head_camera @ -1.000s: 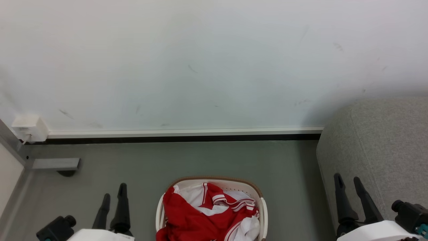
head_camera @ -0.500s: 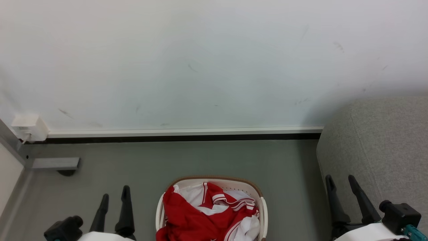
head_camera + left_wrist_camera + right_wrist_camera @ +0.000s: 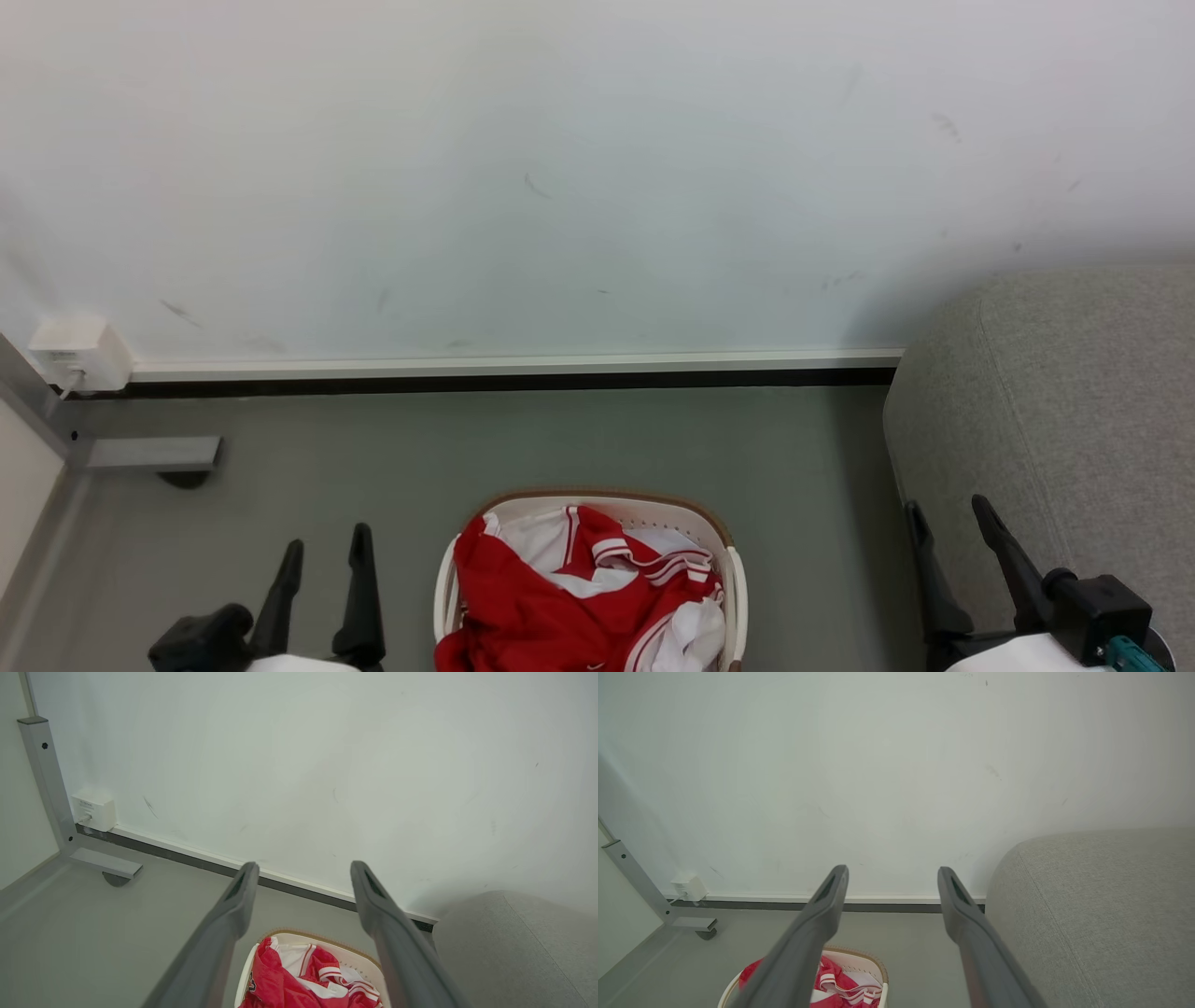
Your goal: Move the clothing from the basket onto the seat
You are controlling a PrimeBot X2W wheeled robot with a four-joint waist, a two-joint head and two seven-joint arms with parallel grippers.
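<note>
Sitting in the basket point(image 3: 611, 497), the clothing point(image 3: 551, 611) is lying nearer the left gripper point(image 3: 327, 539) than the right gripper point(image 3: 947, 507). Both pairs of fingers point(image 3: 358, 588) are hanging spread, gripping nothing.

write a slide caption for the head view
Left gripper and right gripper open, flanking basket of red clothing; seat at right.

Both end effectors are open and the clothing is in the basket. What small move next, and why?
Probably bring the left end effector in and down onto the red clothing heaped in the basket. It is open and empty, off to the basket's side, so it cannot grasp yet. The right end effector, also open, sits by the seat.
</note>
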